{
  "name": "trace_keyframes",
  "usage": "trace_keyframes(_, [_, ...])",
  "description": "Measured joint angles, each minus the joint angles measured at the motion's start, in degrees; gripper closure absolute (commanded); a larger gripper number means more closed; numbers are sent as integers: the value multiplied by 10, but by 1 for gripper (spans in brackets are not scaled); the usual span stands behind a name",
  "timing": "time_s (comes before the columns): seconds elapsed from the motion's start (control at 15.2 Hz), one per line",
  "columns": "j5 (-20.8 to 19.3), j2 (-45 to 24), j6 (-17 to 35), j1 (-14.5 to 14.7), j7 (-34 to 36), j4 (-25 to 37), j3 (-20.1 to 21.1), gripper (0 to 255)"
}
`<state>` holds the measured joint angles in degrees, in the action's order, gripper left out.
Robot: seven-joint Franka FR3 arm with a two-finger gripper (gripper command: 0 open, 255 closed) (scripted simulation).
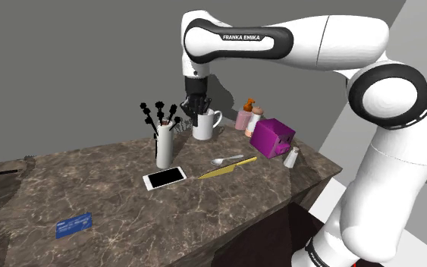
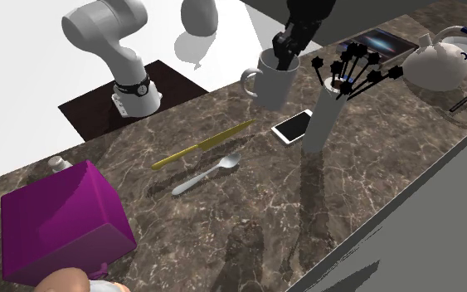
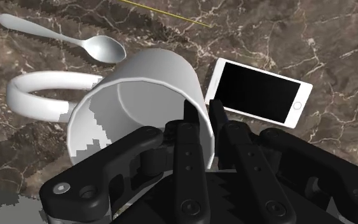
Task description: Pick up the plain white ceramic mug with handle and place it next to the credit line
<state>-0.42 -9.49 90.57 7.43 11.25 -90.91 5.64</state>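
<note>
A plain white mug (image 1: 206, 125) with a handle is held up above the dark marble counter (image 1: 128, 220). In the second exterior view the mug (image 2: 273, 81) has its handle toward the stand. My black gripper (image 1: 196, 114) holds it lifted by its rim. In the wrist view the mug (image 3: 152, 83) has its wall clasped between the fingers of the gripper (image 3: 203, 113), one finger inside the rim and one outside. A blue card (image 1: 73, 224) lies flat near the counter's front, far toward the shoulder view's left.
Close beside the mug are a white vase of black flowers (image 1: 164, 144), a white phone (image 1: 164, 178), a yellow knife (image 1: 227, 168) and a spoon (image 1: 227, 160). A magenta box (image 1: 272, 138), a shaker (image 1: 291, 158) and a pink bottle (image 1: 243, 119) stand toward the shoulder view's right. A white teapot (image 2: 439, 62) sits farther off.
</note>
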Motion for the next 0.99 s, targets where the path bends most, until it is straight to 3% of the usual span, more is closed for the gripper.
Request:
trace_keyframes(0.73, [16,12,10,80,139,-19,61,255])
trace_keyframes(0.99, [17,-8,3,111,193,9,83,255])
